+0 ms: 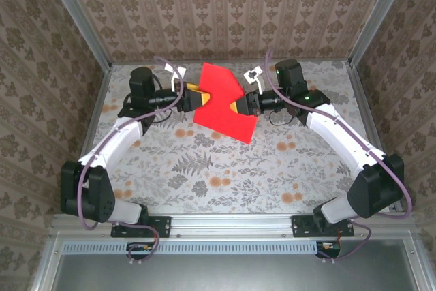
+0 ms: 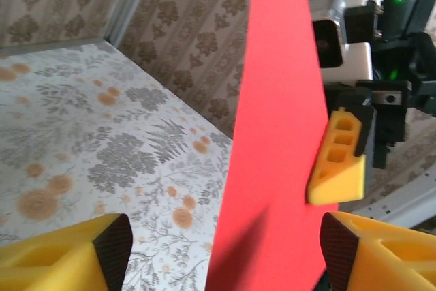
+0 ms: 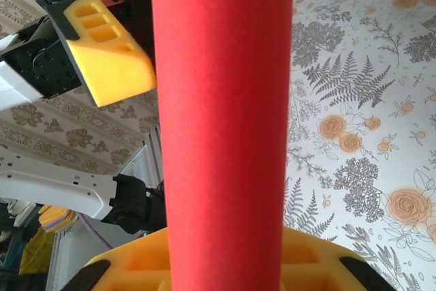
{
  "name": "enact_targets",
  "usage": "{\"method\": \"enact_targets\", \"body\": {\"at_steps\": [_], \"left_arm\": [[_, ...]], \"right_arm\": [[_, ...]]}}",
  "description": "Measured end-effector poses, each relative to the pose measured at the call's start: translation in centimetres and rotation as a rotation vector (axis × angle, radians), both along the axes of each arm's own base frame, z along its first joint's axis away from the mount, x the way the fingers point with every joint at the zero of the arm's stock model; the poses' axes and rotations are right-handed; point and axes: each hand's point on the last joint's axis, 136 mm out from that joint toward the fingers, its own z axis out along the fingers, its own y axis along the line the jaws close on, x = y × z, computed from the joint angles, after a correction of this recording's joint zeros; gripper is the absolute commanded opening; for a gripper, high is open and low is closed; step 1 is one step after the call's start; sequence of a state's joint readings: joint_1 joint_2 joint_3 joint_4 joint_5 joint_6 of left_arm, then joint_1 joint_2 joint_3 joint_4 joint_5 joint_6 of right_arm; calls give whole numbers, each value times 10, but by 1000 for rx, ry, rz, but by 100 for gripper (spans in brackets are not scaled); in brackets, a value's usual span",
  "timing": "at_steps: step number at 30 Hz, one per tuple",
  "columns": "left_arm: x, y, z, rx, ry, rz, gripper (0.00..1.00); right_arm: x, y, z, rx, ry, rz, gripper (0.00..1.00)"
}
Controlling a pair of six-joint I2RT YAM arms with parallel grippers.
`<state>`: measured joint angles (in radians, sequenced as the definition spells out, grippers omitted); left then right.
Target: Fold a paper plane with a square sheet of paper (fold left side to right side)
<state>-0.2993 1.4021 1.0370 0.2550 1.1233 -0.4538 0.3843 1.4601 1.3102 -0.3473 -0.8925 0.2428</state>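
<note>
From above, the red sheet of paper (image 1: 216,110) is held up off the floral table (image 1: 204,168), at its far middle, between the two arms that reach in from either side. The left gripper (image 1: 201,97) meets the sheet's left edge and the right gripper (image 1: 236,108) its right edge, and the paper hides part of each gripper's yellow tips. In the left wrist view the sheet (image 2: 272,134) stands on edge as a tall red band, running up from between the left gripper's own yellow fingers (image 2: 68,260). Those fingers are spread wide. The paper passes through the gap, close to the finger on the right side of the view and well apart from the other one, and whether it touches the near finger I cannot tell. Across the sheet, one yellow finger (image 2: 337,161) of the right gripper presses flat against the red surface. Its partner is hidden behind the paper. In the right wrist view the sheet (image 3: 221,127) rises as a broad red strip out of the right gripper's drawn-together yellow fingers (image 3: 136,264), which pinch its lower end. Just beside the strip's left edge, one finger (image 3: 109,56) of the left gripper stands slightly apart from the paper.
</note>
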Motion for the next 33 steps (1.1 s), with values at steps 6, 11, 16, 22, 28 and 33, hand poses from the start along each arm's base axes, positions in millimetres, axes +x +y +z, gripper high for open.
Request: {"method": "enact_targets", "body": {"at_steps": [6, 11, 16, 22, 28, 33], "left_arm": [[-1, -3, -4, 6, 19, -4, 5], [6, -1, -19, 37, 67, 50, 0], [12, -7, -73, 110, 200, 105, 0], [4, -15, -175, 264, 447, 163, 0], [4, -8, -228, 360, 577, 257, 0], [9, -3, -236, 390, 589, 311, 0]], "right_arm": [[13, -12, -17, -89, 12, -100, 45], [34, -38, -41, -233, 21, -269, 62], [50, -71, -71, -363, 48, -447, 78], [44, -91, -114, -445, 149, -549, 75], [36, -89, -154, -436, 280, -589, 40], [35, -69, -194, -444, 393, -577, 16]]}}
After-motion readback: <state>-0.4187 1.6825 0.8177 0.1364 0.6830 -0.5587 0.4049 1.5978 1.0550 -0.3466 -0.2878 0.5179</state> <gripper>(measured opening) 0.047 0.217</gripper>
